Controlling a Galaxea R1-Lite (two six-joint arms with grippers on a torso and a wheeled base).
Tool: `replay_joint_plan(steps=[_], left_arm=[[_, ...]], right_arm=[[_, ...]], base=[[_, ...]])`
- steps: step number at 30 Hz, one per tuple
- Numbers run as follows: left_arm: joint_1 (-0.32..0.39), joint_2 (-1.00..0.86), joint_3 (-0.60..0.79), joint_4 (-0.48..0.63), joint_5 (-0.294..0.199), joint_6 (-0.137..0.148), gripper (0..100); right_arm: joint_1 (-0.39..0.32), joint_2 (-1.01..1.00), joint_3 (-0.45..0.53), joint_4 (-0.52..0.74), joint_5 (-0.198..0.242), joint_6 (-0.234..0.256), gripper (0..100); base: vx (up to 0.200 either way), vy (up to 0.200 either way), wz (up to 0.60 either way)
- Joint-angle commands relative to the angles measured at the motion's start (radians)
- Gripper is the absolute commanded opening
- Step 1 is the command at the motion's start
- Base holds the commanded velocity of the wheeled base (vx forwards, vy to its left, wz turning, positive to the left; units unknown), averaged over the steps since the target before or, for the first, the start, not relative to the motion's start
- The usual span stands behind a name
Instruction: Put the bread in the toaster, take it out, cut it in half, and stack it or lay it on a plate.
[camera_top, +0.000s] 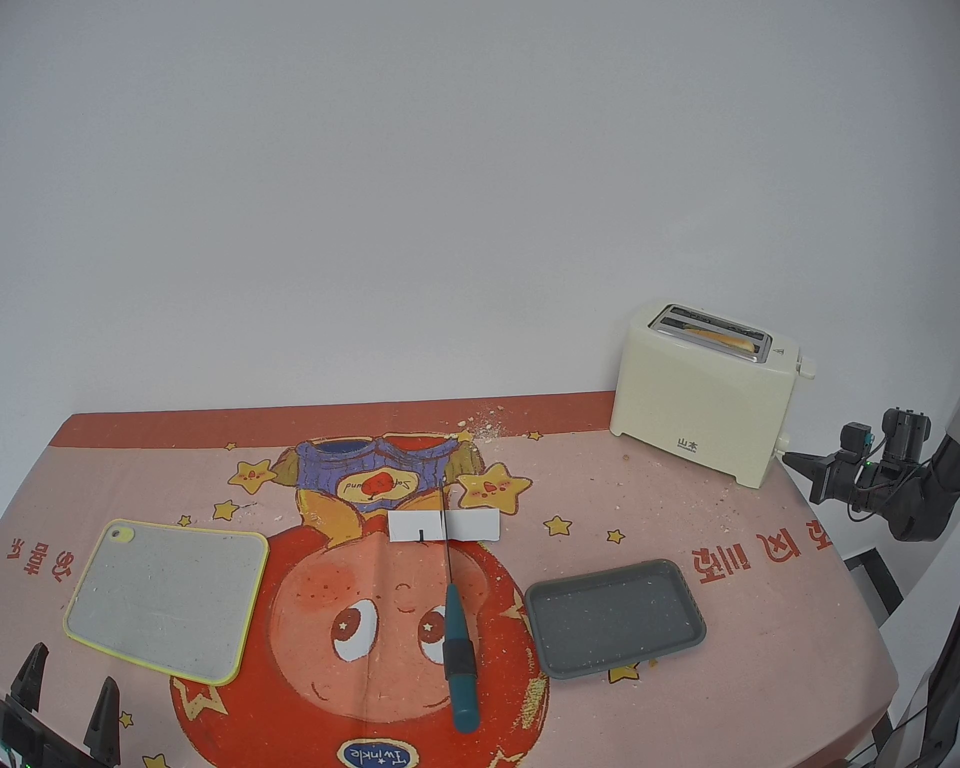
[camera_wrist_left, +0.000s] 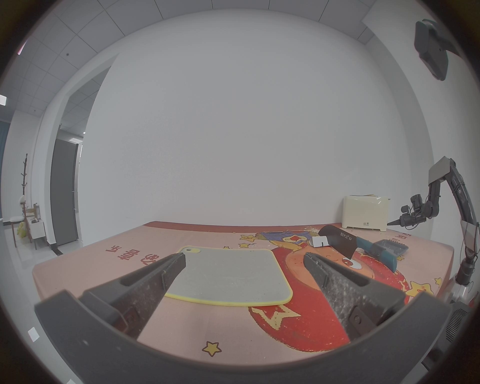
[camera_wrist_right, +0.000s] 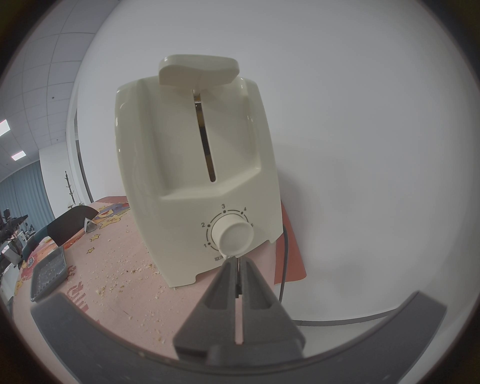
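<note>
The cream toaster (camera_top: 705, 390) stands at the table's back right with a yellowish slice of bread (camera_top: 722, 339) showing in its top slot. Beside the toaster's right end hangs my right gripper (camera_top: 790, 460), shut and holding nothing. In the right wrist view its tips (camera_wrist_right: 238, 262) sit just under the round dial (camera_wrist_right: 230, 235), and the lever (camera_wrist_right: 198, 70) is at the top of its slot. My left gripper (camera_top: 65, 690) is open at the front left corner, near the cutting board (camera_top: 165, 598). A teal-handled knife (camera_top: 455, 640) lies at mid-table, and the grey plate (camera_top: 613, 617) lies to its right.
A small white stand (camera_top: 443, 525) holds the knife's blade tip. Crumbs are scattered around the toaster (camera_wrist_right: 195, 165). Its cord (camera_wrist_right: 284, 265) hangs off the table's right edge. The wall rises close behind the table.
</note>
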Motion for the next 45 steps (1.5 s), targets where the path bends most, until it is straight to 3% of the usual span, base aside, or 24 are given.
replay_joint_plan(steps=[1, 34, 38, 42, 45], left_arm=[[0.000, -0.009, 0.018, 0.000, 0.000, -0.001, 100], [0.000, -0.009, 0.018, 0.000, 0.000, -0.001, 100], [0.000, -0.009, 0.018, 0.000, 0.000, -0.001, 100], [0.000, -0.009, 0.018, 0.000, 0.000, -0.001, 100], [0.000, -0.009, 0.018, 0.000, 0.000, -0.001, 100]], right_arm=[[0.008, -0.002, -0.004, -0.001, 0.000, 0.002, 0], [0.012, -0.022, 0.002, -0.001, 0.002, 0.006, 0], [0.014, -0.025, 0.056, -0.003, 0.002, -0.003, 0], [0.014, -0.028, 0.134, -0.087, 0.008, -0.005, 0], [0.008, -0.053, 0.174, -0.230, 0.019, 0.011, 0]], base=[[0.000, 0.000, 0.00], [0.000, 0.000, 0.00], [0.000, 0.000, 0.00], [0.000, 0.000, 0.00], [0.000, 0.000, 0.00]])
